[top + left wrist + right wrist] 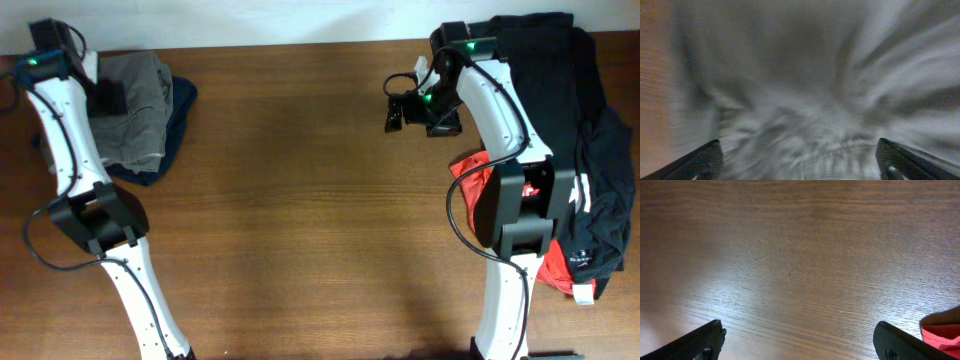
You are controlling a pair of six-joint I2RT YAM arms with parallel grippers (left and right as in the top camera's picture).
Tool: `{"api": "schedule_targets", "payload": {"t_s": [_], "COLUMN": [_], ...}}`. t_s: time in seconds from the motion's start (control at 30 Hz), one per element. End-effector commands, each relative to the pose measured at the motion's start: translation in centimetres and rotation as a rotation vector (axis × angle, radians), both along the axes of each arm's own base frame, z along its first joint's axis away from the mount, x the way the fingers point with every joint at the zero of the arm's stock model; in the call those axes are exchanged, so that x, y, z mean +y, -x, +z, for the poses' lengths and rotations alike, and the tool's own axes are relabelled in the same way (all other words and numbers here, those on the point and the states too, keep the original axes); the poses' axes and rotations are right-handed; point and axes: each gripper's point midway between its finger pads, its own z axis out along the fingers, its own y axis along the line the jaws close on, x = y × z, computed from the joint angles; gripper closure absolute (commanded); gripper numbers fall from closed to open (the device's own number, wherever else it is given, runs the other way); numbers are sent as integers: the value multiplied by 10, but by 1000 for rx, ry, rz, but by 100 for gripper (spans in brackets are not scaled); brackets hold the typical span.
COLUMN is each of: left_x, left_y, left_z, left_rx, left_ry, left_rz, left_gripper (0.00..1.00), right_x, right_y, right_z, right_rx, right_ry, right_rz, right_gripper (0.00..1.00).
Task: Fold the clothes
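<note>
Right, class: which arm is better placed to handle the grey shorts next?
Left. The left hand, open, hangs right over the shorts; the right hand is across the table above bare wood, beside the black and red shirts.

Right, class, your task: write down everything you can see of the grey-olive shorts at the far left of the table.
The grey-olive shorts lie folded in a compact, slightly rumpled bundle at the table's far left corner. The cloth looks like soft, matte, creased cotton, paler toward the near edge. They rest on a dark navy garment that sticks out on the right and near sides. The left gripper hangs just above them, jaws wide apart. Whether it touches them cannot be told, as the wrist view is blurred.
</note>
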Motion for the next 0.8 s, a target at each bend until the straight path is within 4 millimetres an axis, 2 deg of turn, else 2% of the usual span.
{"api": "schedule_targets", "payload": {"t_s": [0.0,0.1,0.13,0.27,0.33,0.37,0.43,0.47,0.5,0.63,0.77], "left_x": [-11,-33,-43,-78,-87,-88,-91,-91,-91,-91,-91], "left_y": [8,20,26,48,60,66,74,74,75,74,74], "left_z": [138,190,207,253,268,272,277,279,279,277,277], "left_rx": [-270,-377,-411,-494,-510,-511,-509,-513,-513,-509,-509], "left_ry": [-36,10,30,107,113,110,113,109,109,111,111], "left_rz": [-3,-49,-75,-161,-176,-175,-175,-175,-175,-175,-175], "left_gripper": [1,1,1,1,1,1,1,1,1,1,1], "right_x": [-1,-1,-2,-6,-7,-8,-10,-11,-12,-15,-16], "right_y": [-15,-23,-25,-12,7,22,38,47,68,104,125], "right_z": [60,111,133,216,258,282,328,343,369,405,423], "right_rx": [-149,-258,-305,-475,-564,-620,-772,-809,-877,-976,-1027], "right_ry": [2,-4,-4,3,-4,-8,-17,-19,-23,-30,-34], "right_rz": [8,6,5,0,-2,-3,-7,-8,-10,-12,-13], "right_gripper": [1,1,1,1,1,1,1,1,1,1,1]}}
